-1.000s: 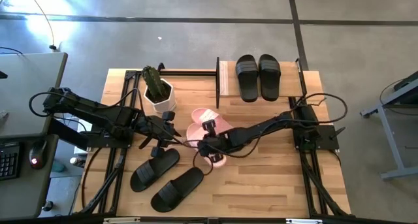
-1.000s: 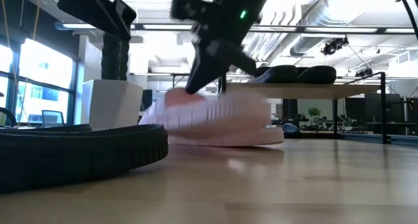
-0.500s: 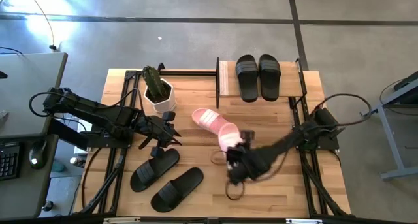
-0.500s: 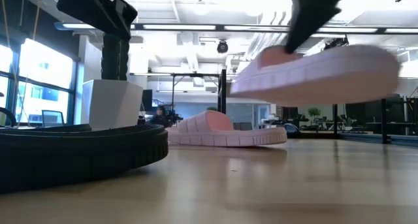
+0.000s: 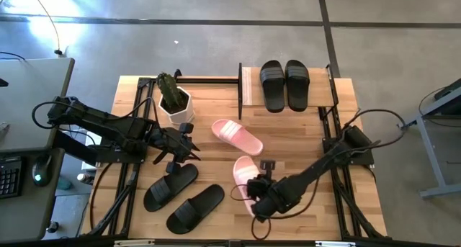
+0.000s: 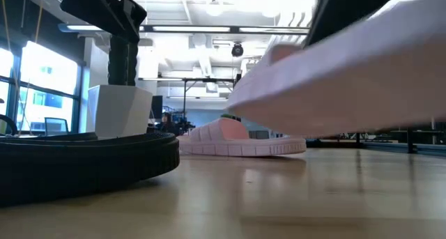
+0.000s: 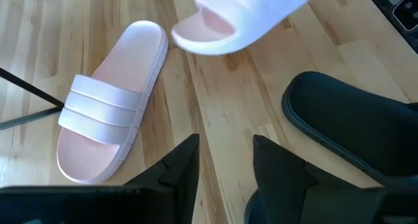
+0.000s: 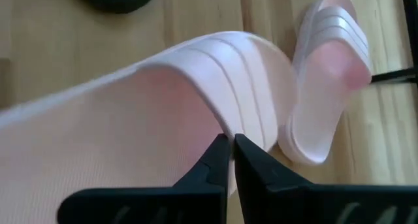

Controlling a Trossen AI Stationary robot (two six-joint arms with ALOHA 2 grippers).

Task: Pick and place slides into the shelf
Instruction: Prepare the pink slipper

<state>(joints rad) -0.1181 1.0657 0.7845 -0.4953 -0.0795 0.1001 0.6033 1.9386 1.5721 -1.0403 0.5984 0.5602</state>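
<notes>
My right gripper point(image 5: 261, 191) is near the table's near edge, shut on a pink slide point(image 5: 244, 176) with a white-striped strap. That slide fills the right wrist view point(image 8: 130, 119) and hangs above the board in the low view point(image 6: 348, 79). The second pink slide point(image 5: 236, 136) lies sole-down on the table. Two black slides point(image 5: 171, 186) point(image 5: 196, 207) lie at the near left. Two more black slides point(image 5: 272, 85) point(image 5: 297, 83) rest on the shelf point(image 5: 247, 86). My left gripper point(image 7: 225, 165) is open, waiting left of the pink slides. My right gripper pinches the pink slide's striped strap point(image 8: 230, 123) at its edge between the two fingers point(image 8: 210, 164). The slide is lifted clear of the table and tilted in the low view.
A white hexagonal pot point(image 5: 173, 103) with a cactus stands at the far left beside the shelf's end. The black slides take up the near-left part of the table. Bare wood point(image 5: 302, 132) lies between the shelf and my right arm. Cables run along both table sides.
My right gripper has drawn back from the middle of the table toward the near edge, carrying one pink slide. That slide was lifted off the table, away from its mate, and now points toward the far edge. The other pink slide stayed on the table.
</notes>
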